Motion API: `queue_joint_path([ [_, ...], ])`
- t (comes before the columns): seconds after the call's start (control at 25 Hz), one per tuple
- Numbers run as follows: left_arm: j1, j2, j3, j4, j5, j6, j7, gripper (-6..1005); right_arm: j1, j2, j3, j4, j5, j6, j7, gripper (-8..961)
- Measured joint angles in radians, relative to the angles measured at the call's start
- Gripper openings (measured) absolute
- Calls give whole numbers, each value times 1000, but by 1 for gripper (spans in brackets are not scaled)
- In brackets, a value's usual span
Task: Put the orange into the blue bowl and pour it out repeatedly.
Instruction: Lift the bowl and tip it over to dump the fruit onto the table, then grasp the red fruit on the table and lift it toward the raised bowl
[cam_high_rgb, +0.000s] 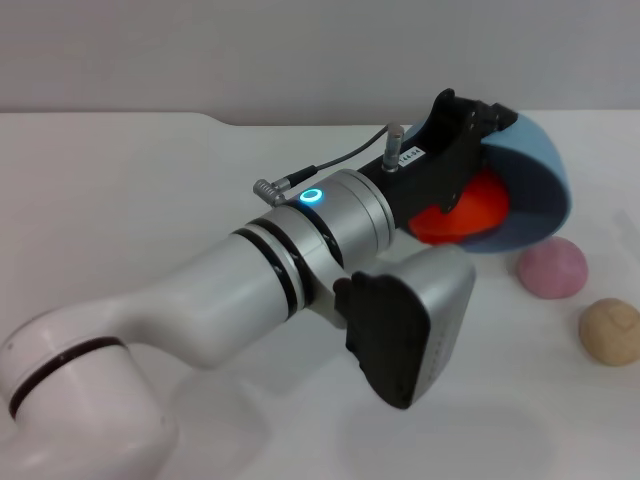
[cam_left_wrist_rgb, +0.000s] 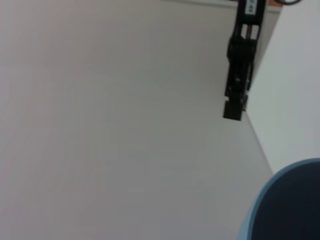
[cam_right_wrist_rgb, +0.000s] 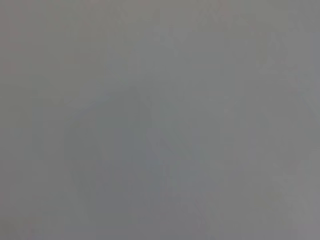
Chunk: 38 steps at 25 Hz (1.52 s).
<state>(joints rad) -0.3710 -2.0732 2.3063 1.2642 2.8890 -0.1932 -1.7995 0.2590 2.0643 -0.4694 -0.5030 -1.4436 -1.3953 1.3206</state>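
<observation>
The left tool (cam_high_rgb: 487, 125) is clamped on the rim of the bowl (cam_high_rgb: 535, 175), tipped on its side above the bench (cam_high_rgb: 120, 180); the orange (cam_high_rgb: 465, 212) sits inside at its lower lip, a pink ball (cam_high_rgb: 551, 267) and tan ball (cam_high_rgb: 610, 331) close by

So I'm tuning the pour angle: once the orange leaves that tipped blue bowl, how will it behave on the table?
The orange looks ridged, so it will probably not roll freely. The blue bowl, held at the left gripper, is tipped on its side, so little holds it in. It may slide toward the pink ball nearby.
</observation>
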Motion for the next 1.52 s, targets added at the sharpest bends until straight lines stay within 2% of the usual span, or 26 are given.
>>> queue_joint_path([
  [0.04, 7, 1, 15, -19, 0, -69, 28, -2, 0, -1, 0, 0, 0, 1, 0, 589],
  [0.2, 22, -2, 44, -45, 1, -165, 95, -2, 0, -1, 0, 0, 0, 2, 0, 589],
  [0.4, 35, -2, 69, -50, 0, -218, 150, -2, -3, -1, 0, 0, -1, 3, 0, 589],
  [0.72, 46, -4, 78, -75, -28, -286, 148, -1, -2, -1, 0, 0, -2, 4, 0, 589],
  [0.76, 40, -4, 72, -61, -163, -284, 126, -1, -2, -1, -1, -1, -7, 0, 2, 589],
  [0.8, 40, -4, 72, -57, -183, -283, 123, -1, -3, -1, -2, -6, -16, -7, 7, 590],
  [0.88, 33, -3, 58, -21, -354, -259, 101, -1, -6, -1, -5, -27, -36, -22, 32, 590],
  [1.0, 16, 0, -30, 43, -590, -107, 79, 0, -9, -4, -12, -71, -60, -35, 108, 590],
  [1.08, -2, 1, -92, 58, -687, -6, 61, 0, -6, -9, -15, -105, -101, -42, 166, 590],
  [1.16, -35, 3, -196, 62, -816, 167, 8, 0, 6, -13, -15, -147, -175, -45, 233, 590],
  [1.28, -85, 6, -346, 25, -905, 369, -117, -1, 37, -19, -22, -197, -307, -59, 311, 590],
  [1.32, -105, 7, -393, 1, -920, 427, -173, -1, 52, -26, -28, -203, -358, -74, 336, 590],
  [1.36, -161, 9, -495, -72, -942, 540, -297, -1, 90, -45, -46, -209, -454, -116, 401, 590],
  [1.4, -161, 9, -495, -72, -942, 540, -297, -1, 90, -45, -46, -209, -454, -116, 401, 590],
  [1.52, -235, 11, -599, -188, -947, 655, -385, 0, 135, -58, -84, -211, -552, -166, 487, 590],
])
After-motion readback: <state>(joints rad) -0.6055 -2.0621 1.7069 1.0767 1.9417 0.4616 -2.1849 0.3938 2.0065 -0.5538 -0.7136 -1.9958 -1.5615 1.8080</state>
